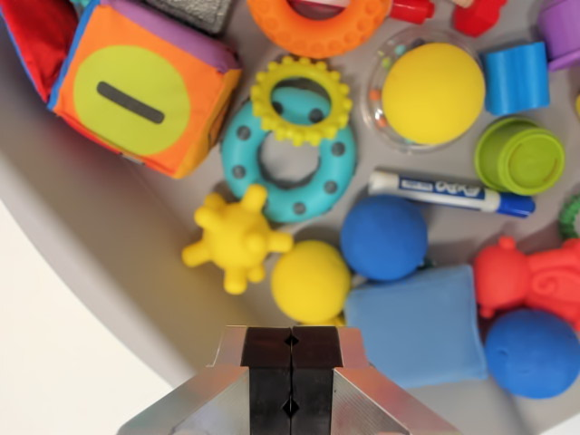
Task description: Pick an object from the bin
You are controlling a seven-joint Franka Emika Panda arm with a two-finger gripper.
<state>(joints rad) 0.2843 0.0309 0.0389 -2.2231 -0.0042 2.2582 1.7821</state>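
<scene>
My gripper point(291, 372) sits at the bottom centre of the wrist view, its two black pads pressed together with nothing between them. It hangs above the grey bin point(109, 245), which is full of toys. Closest to the fingertips is a small yellow ball point(310, 281), just above them in the picture. To its left lies a yellow spiky ball point(236, 239). A blue ball point(383, 237) and a blue soft block point(421, 326) lie to its right.
Further up are a teal ring point(288, 172) under a yellow gear ring point(301, 100), a fabric cube point(140, 86), a large yellow ball point(433, 93), a marker point(450, 192), a green cup point(519, 156) and a red figure point(530, 276). The bin's rim curves along the lower left.
</scene>
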